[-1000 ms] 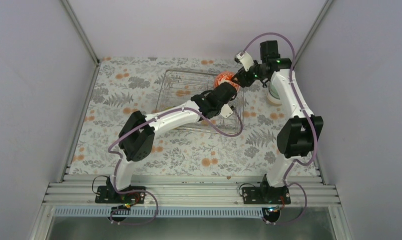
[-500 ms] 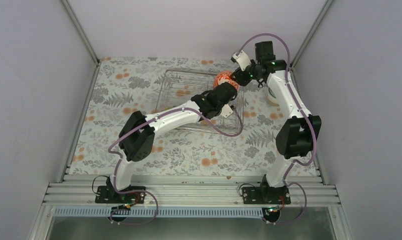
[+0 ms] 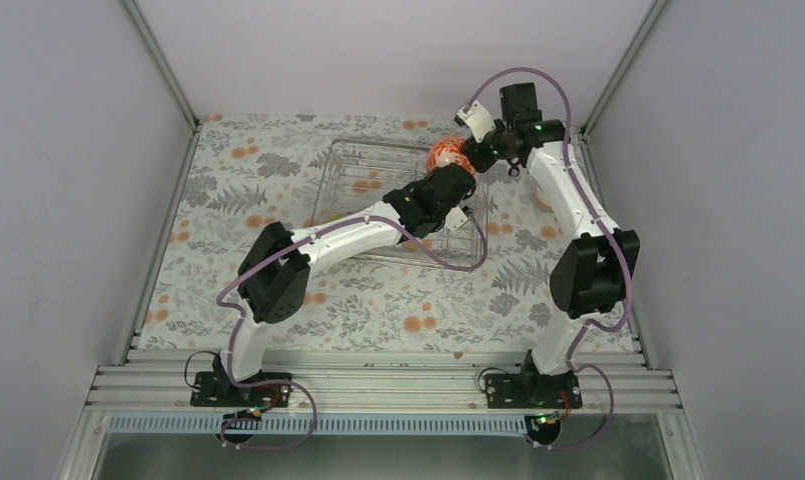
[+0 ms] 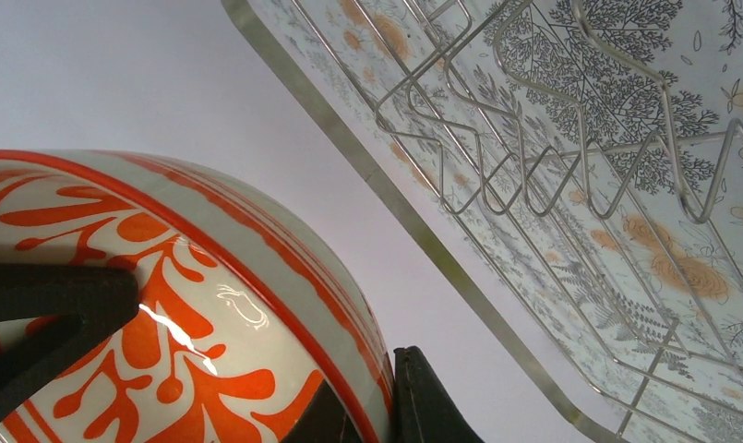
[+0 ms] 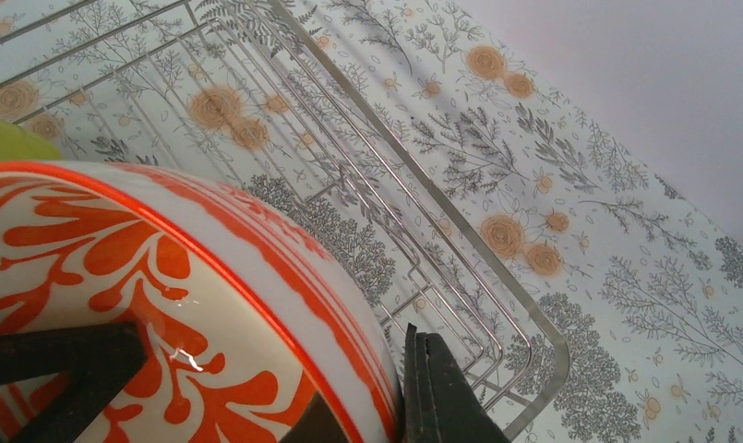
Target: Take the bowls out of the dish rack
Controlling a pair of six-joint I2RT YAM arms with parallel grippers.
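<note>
An orange-and-white patterned bowl point(image 3: 444, 156) is held above the far right corner of the wire dish rack point(image 3: 378, 160). My left gripper point(image 3: 456, 178) reaches up from the rack side and is shut on the bowl's wall. In the left wrist view the bowl point(image 4: 164, 277) fills the space between the fingers of the left gripper point(image 4: 266, 323). My right gripper point(image 3: 468, 150) meets the same bowl from the right. In the right wrist view the right gripper point(image 5: 275, 332) is shut on the bowl point(image 5: 164, 277), with one finger point(image 5: 427, 388) pressed against its rim.
The rack's rim point(image 5: 497, 277) and wires lie below the bowl on the floral tablecloth point(image 3: 398, 300). A pale bowl point(image 3: 540, 197) sits on the cloth right of the rack, mostly behind the right arm. A green object point(image 5: 7, 138) peeks over the bowl's edge.
The right gripper has closed on the orange bowl. The bowl and left gripper have barely moved.
</note>
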